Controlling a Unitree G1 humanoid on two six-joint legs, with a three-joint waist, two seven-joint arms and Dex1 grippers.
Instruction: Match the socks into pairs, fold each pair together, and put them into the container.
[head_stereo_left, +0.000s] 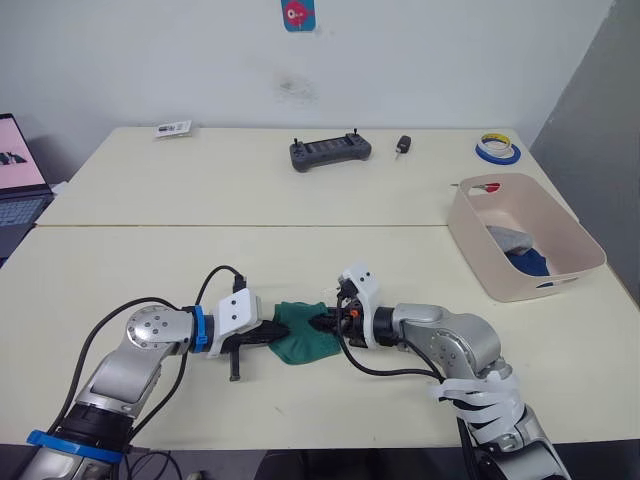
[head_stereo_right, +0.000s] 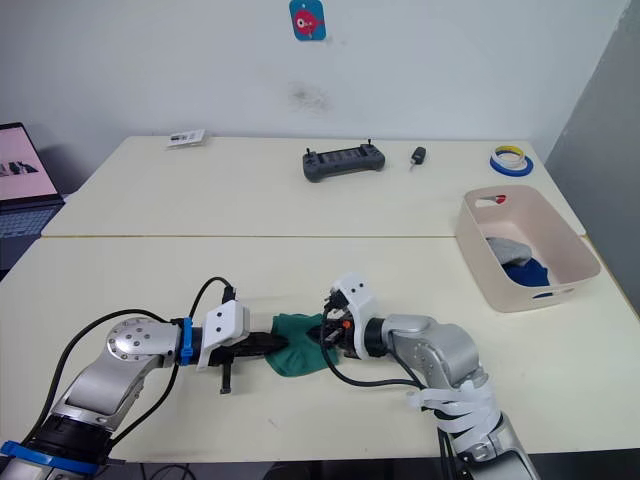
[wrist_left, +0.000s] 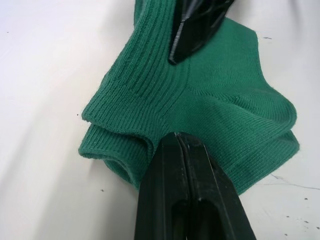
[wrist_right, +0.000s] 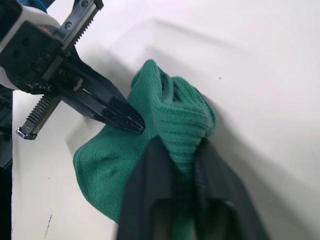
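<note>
Folding the green pair (head_stereo_left: 303, 335) at the front of the worktop (head_stereo_left: 300, 260): both end effectors meet on it from opposite sides, prob. to keep the two socks stacked. Left end effector (head_stereo_left: 268, 335) has fingers pressed together w/ tips on the fabric edge; right end effector (head_stereo_left: 325, 325) is clamped on a bunched fold. Forearms lie low, nearly level, pointing inward. Container (head_stereo_left: 560, 225) sits well apart at right, w/ grey and blue socks inside.

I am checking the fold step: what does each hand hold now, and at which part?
Both hold the green socks: the right hand pinches the bunched ribbed cuff, and the left hand is shut on the opposite edge.
</note>
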